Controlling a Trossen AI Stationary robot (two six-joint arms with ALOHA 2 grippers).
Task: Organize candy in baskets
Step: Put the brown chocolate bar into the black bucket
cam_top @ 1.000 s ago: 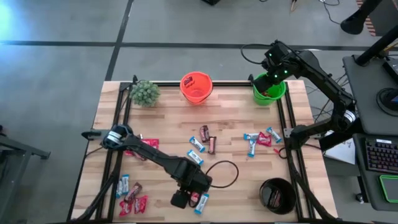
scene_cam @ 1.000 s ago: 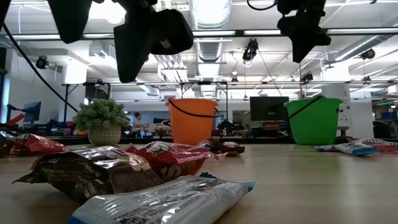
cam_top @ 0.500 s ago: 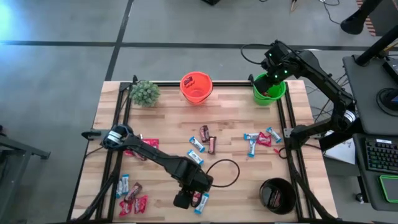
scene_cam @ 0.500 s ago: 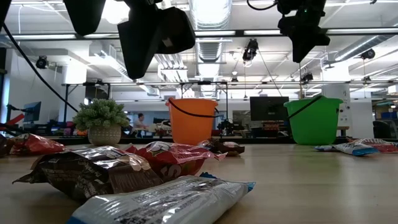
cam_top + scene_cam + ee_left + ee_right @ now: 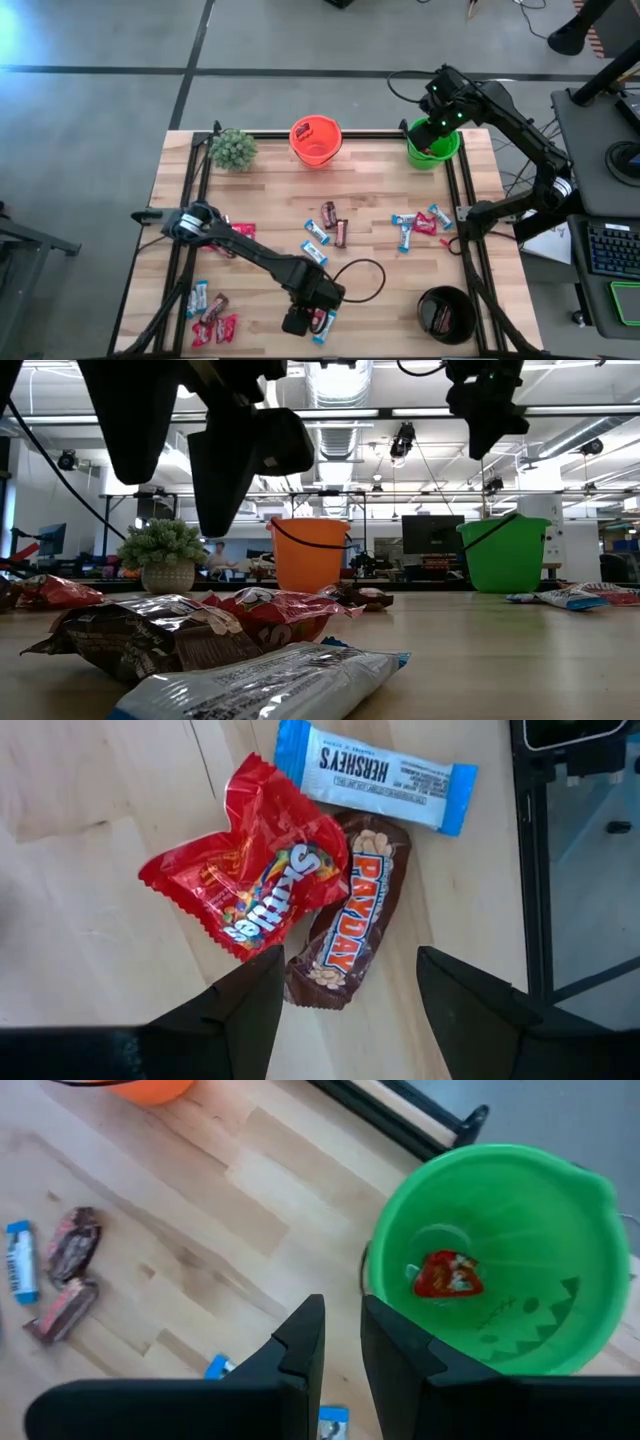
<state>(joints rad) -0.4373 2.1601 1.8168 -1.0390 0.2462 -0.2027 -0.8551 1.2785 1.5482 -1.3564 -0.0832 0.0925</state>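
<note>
My left gripper (image 5: 345, 1010) hangs open over the table's near edge, fingers pointing down on either side of a brown candy bar (image 5: 345, 920). A red candy pack (image 5: 250, 890) and a blue-and-white bar (image 5: 375, 765) lie flat beside it. More candy lies at the front left (image 5: 210, 315), mid-table (image 5: 325, 228) and at the right (image 5: 420, 222). My right gripper (image 5: 343, 1350) stands high beside the green basket (image 5: 500, 1250), narrowly open and empty. A red candy (image 5: 445, 1275) lies in that basket. The orange basket (image 5: 316, 140) stands at the far edge, the black one (image 5: 446, 312) at the near right.
A fuzzy potted plant (image 5: 234, 148) stands at the far left corner. A black cable loop (image 5: 362, 280) sticks out in the air just right of my left gripper (image 5: 300, 322). Dark rails run along the table's left and right sides.
My left gripper has sunk a little toward the candy at the near edge, still open. My right gripper has kept still over the green basket.
</note>
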